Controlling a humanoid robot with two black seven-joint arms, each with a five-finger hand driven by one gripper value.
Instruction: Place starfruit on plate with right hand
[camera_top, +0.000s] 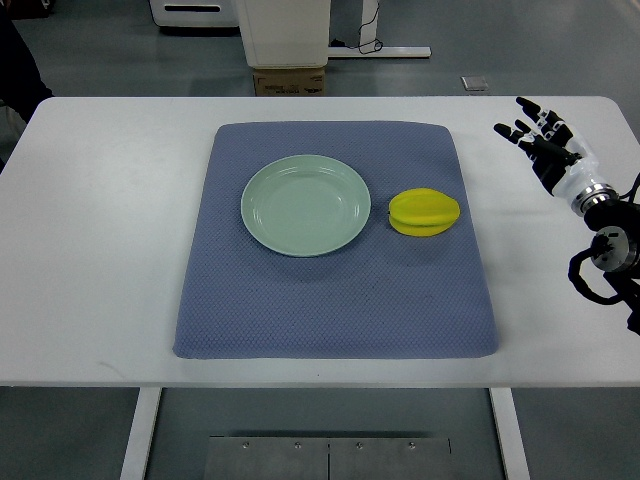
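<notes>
Lying starfruit (424, 212) well left of right hand (541, 139)

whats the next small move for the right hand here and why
Probably bring the right hand left and down toward the starfruit. The hand is open, holds nothing, and sits well to the fruit's right above the bare table, while the starfruit lies on the mat just right of the plate.

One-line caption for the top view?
Starfruit lies right of empty plate; right robot hand open, off to the side.
</notes>
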